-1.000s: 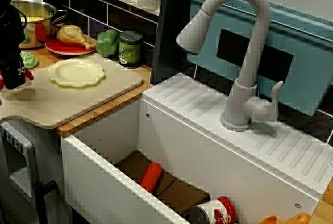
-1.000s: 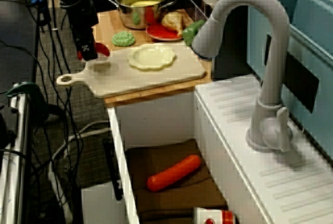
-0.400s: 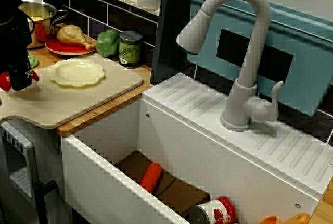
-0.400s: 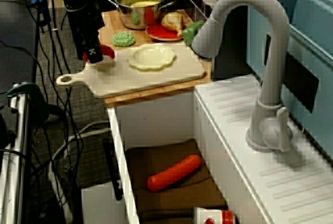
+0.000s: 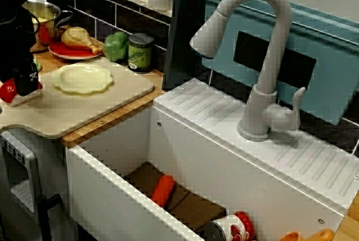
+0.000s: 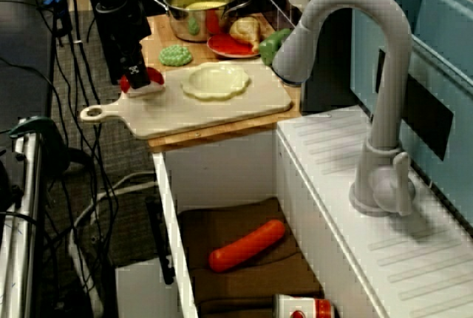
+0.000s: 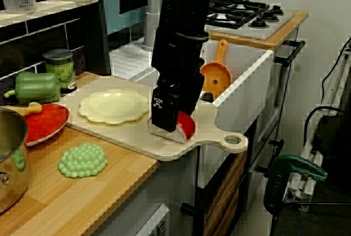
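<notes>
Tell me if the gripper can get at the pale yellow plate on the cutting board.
Probably yes: the gripper hangs just beside the plate over the same cutting board, with nothing between them. Its fingers, though, look shut on a red item.

You have a black gripper (image 7: pixel 166 125) with a small white mark, and at it a red toy piece (image 7: pixel 185 125) with a white underside, on a pale beige board (image 7: pixel 126 137) and a honey-toned wood counter (image 7: pixel 82 203). Note a cream-yellow plate (image 7: pixel 114 106), a knobbly light green cluster (image 7: pixel 82 159), a red dish (image 7: pixel 46 122), a green pepper (image 7: pixel 35 86) and a green-labelled jar (image 7: pixel 59 68) with a dark lid. The sink (image 6: pixel 222 170) is white, the carrot (image 6: pixel 246 245) orange, the tap (image 6: pixel 384 74) matte grey and the rack (image 6: pixel 443 52) teal.
</notes>
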Action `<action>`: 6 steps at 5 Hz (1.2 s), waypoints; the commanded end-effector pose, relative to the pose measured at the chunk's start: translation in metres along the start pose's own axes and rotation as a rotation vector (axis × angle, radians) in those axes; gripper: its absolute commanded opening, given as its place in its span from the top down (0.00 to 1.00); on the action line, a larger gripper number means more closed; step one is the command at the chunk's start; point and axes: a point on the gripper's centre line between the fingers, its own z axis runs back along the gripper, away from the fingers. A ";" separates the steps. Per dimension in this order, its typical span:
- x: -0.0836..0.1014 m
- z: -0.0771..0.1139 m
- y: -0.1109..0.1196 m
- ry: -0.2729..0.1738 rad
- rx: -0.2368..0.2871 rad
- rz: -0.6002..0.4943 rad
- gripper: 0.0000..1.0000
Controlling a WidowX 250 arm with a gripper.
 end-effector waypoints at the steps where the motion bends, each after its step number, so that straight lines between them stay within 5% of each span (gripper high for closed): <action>1: 0.007 0.018 0.011 -0.037 0.006 0.012 0.00; 3: 0.015 0.036 0.012 -0.054 -0.034 0.052 0.00; 6: 0.035 0.049 0.023 -0.021 0.005 0.238 0.00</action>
